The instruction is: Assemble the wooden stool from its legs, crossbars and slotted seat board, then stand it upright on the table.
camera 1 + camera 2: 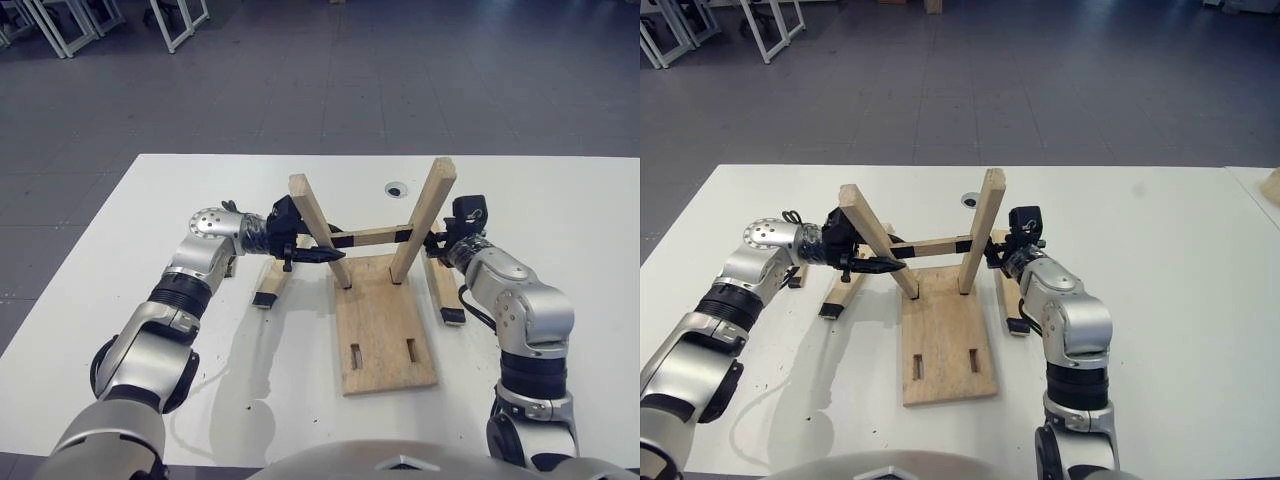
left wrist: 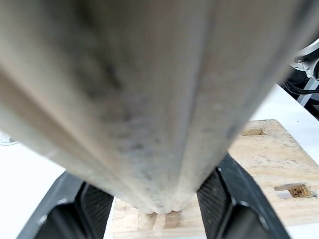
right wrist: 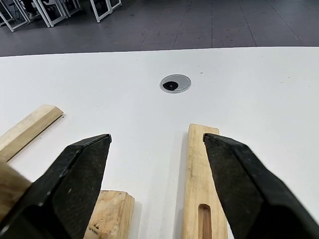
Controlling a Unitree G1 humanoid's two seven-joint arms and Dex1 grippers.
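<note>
While my left gripper (image 1: 318, 255) clamps the tilted left leg (image 1: 311, 210) on the seat board (image 1: 385, 335) — my right gripper (image 3: 157, 143) sits just beside the right leg (image 1: 425, 210), fingers apart.

You had a white table (image 1: 560, 200), round cable grommet (image 1: 397, 188) toward its far edge, slotted seat board (image 1: 385, 330) flat at the middle, a loose leg (image 1: 272, 278) lying left of it, a second leg (image 1: 447, 298) lying right.

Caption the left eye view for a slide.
Left gripper grips one leg of the frame standing on the seat board.
</note>
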